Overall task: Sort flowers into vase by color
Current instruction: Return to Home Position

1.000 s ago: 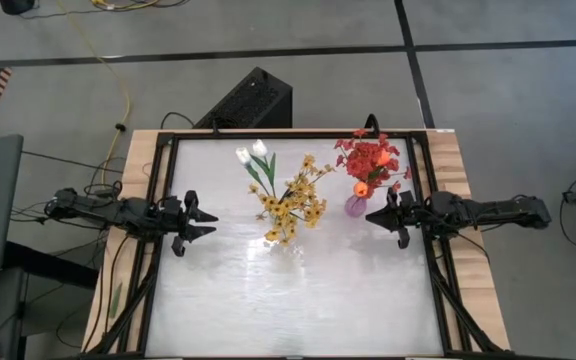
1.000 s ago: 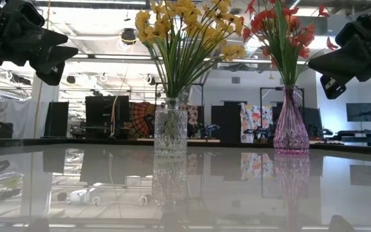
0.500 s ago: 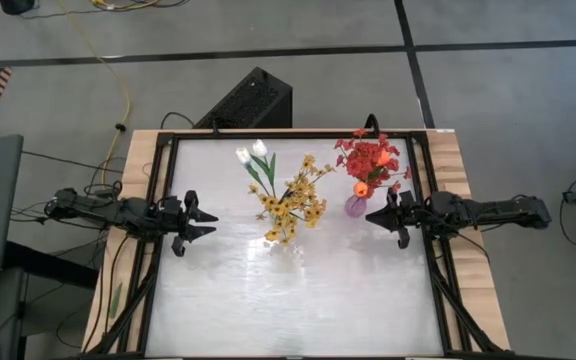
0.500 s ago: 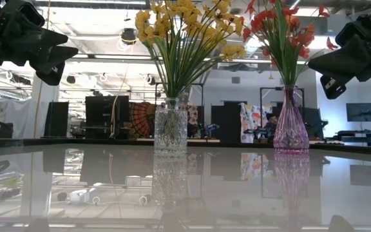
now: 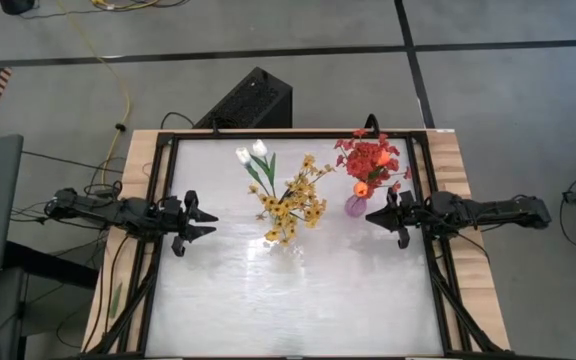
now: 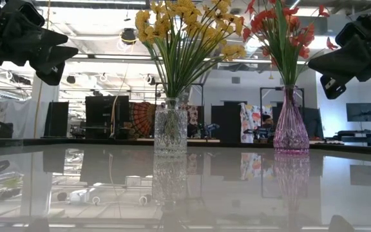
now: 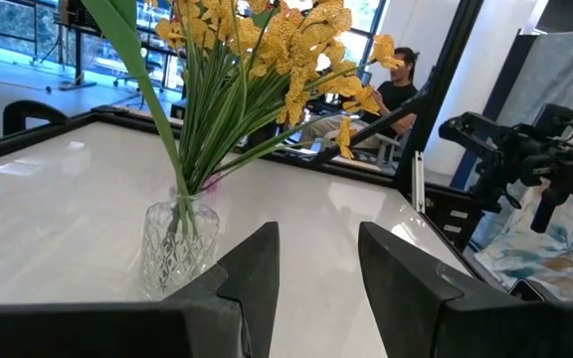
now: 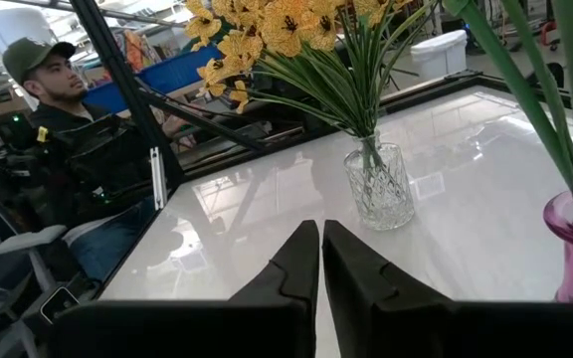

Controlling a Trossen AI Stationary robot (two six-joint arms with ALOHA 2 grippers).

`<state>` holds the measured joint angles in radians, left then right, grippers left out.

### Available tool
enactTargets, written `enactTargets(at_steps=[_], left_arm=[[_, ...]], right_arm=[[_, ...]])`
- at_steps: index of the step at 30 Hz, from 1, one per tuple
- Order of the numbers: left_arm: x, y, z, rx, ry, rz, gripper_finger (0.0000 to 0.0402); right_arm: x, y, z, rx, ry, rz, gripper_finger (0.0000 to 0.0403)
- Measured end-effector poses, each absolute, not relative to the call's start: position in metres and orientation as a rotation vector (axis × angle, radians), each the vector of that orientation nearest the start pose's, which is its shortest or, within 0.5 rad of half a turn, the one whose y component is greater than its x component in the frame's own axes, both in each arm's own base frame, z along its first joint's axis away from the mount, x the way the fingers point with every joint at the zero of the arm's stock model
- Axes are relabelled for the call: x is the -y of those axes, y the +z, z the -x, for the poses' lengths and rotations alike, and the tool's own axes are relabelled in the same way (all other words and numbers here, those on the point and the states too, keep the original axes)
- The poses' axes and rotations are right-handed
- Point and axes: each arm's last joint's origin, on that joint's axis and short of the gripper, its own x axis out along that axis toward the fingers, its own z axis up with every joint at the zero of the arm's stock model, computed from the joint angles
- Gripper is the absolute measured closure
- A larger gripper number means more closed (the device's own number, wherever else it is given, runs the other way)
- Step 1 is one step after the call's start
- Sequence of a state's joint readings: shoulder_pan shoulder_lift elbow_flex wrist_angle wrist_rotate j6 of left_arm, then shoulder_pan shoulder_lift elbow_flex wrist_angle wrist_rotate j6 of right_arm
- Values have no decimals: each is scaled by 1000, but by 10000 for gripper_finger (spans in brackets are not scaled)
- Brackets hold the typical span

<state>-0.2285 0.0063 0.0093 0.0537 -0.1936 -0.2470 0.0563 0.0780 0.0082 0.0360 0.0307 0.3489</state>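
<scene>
A clear glass vase [image 6: 171, 127] stands on the white table and holds yellow blossom sprays [image 5: 293, 205] and two white tulips [image 5: 251, 153]. A pink vase [image 6: 291, 125] at the far right holds red sprays [image 5: 370, 155] and two orange tulips [image 5: 361, 189]. My left gripper [image 5: 208, 220] hovers open and empty at the table's left, above the surface; it also shows in its wrist view [image 7: 316, 259]. My right gripper [image 5: 370, 216] hovers shut and empty beside the pink vase; it also shows in its wrist view [image 8: 320, 249].
The table's black frame [image 5: 268, 136] runs round the white top. A black box [image 5: 248, 100] stands on the floor behind the table. A person [image 8: 58, 129] sits beyond the table's left side, another shows beyond its right side [image 7: 386, 89]. Free room lies toward the near edge [image 5: 298, 300].
</scene>
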Motion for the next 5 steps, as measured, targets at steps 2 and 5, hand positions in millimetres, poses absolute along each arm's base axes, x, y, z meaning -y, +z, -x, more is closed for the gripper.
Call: enactTargets(at_steps=[2, 5], left_arm=[[17, 171, -96, 51, -42, 259, 274], [16, 171, -96, 51, -41, 259, 274]], right_arm=[[-5, 164, -102, -38, 19, -347, 355], [-5, 164, -102, -38, 19, -347, 355]])
